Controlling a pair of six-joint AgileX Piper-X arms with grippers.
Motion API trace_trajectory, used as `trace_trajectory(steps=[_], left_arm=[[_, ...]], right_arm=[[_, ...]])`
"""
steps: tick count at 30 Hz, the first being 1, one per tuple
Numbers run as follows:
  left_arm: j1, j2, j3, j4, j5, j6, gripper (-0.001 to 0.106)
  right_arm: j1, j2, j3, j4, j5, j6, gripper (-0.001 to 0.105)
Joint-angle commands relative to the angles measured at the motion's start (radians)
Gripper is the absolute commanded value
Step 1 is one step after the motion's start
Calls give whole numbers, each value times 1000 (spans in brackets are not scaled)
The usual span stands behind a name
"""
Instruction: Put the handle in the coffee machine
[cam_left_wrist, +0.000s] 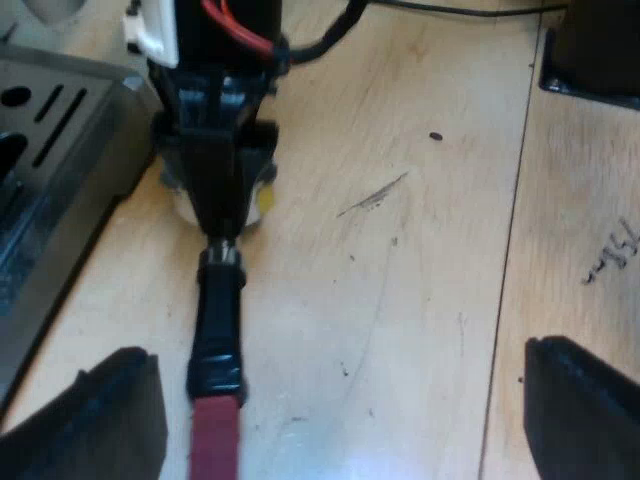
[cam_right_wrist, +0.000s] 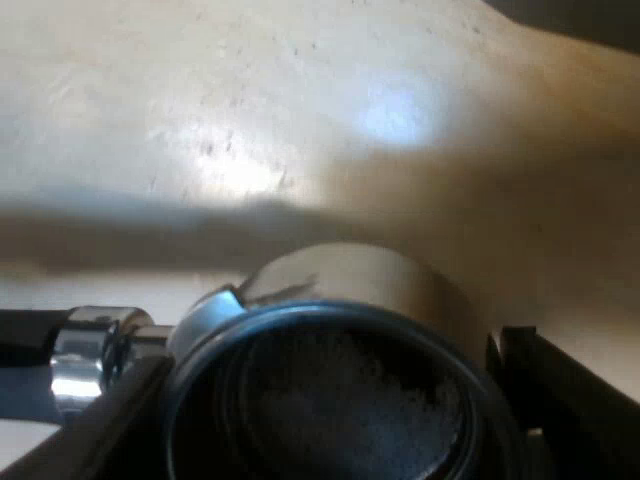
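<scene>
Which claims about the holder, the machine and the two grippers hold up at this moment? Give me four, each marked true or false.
1. The left gripper has its jaws wide open, gripping nothing. True.
2. The metal holder is locked into the espresso machine. False: it is outside the machine, over the wooden table.
3. The right gripper has its jaws shut on a mug. False: they clamp the metal holder at its basket.
4. The handle's red end points toward the left gripper. True.
</scene>
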Motion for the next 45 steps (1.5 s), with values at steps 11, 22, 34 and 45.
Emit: trace_trajectory(steps=[11,22,34,45], left_arm=[[1,116,13,-47,10,106,75],[-4,235,13,-133,1,108,75],[-4,238,13,-144,-6,108,75],[-4,302,125,-266,-4,108,75]], right_arm=[[-2,-128,-148,230,-50,2,0],[32,-132,-218,294,-91,27,0],[35,-132,-218,308,-110,41,0],[35,-132,-218,308,-123,56,0]])
